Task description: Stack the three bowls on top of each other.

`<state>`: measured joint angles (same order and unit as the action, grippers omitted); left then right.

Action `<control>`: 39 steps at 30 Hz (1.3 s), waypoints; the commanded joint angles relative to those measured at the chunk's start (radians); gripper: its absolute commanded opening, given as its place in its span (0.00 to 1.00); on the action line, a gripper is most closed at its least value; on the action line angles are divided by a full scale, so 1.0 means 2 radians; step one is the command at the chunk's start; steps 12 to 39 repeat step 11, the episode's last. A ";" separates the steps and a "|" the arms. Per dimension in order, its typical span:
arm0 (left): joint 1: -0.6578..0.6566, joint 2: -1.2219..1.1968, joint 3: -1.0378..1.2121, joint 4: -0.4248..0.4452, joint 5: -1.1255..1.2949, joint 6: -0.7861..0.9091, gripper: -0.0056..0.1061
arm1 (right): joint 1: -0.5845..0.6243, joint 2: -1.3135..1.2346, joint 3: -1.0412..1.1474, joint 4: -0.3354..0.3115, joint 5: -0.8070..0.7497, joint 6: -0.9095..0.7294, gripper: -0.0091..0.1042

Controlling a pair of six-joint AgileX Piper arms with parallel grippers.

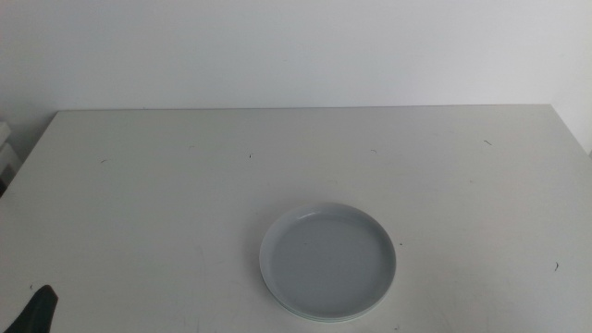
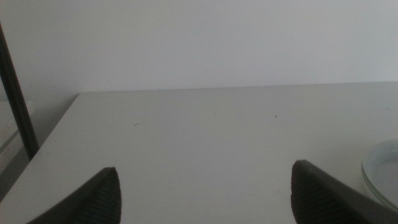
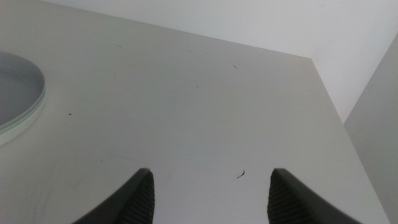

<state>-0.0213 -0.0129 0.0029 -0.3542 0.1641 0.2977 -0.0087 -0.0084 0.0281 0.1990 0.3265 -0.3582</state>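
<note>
A pale grey-blue bowl (image 1: 327, 262) sits on the table's near middle, on top of a stack. Thin rims of the bowls under it peek out at its lower edge, one of them mint green (image 1: 326, 320). The stack's edge (image 2: 382, 171) shows in the left wrist view, and layered rims (image 3: 25, 115) show in the right wrist view. My left gripper (image 2: 204, 173) is open and holds nothing, waiting raised at the near left corner (image 1: 39, 310), well away from the stack. My right gripper (image 3: 211, 174) is open too, to the right of the stack and out of the middle view.
The white table (image 1: 166, 185) ends at a far edge against a pale wall. A dark upright bar (image 2: 15, 99) stands beyond the table's left side. Small dark specks (image 3: 240, 175) mark the surface.
</note>
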 commanded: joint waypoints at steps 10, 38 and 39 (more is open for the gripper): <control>0.001 -0.008 0.012 -0.006 -0.039 -0.005 0.99 | -0.003 -0.014 -0.003 0.000 -0.037 -0.006 0.50; 0.001 -0.008 0.012 -0.006 -0.038 -0.005 0.99 | -0.003 -0.014 -0.003 0.000 -0.037 -0.006 0.50; 0.001 -0.008 0.012 -0.006 -0.038 -0.005 0.99 | -0.003 -0.014 -0.003 0.000 -0.037 -0.006 0.50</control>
